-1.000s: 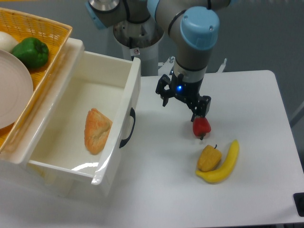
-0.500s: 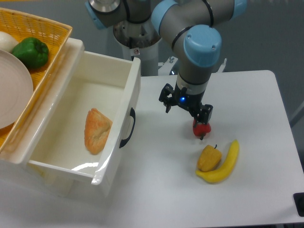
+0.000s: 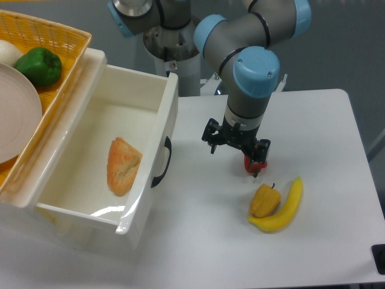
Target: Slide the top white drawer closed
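The top white drawer (image 3: 114,156) stands pulled well out at the left of the frame, its front panel and curved black handle (image 3: 162,162) facing right toward the gripper (image 3: 236,146). The gripper hangs just right of centre with fingers apart and empty, so a closing push would run leftward.

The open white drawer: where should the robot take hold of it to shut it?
Probably the black handle on the drawer front, approached from the table side, to its right. The handle curves outward, leaving a gap for a finger; pushing the flat front panel would also work.
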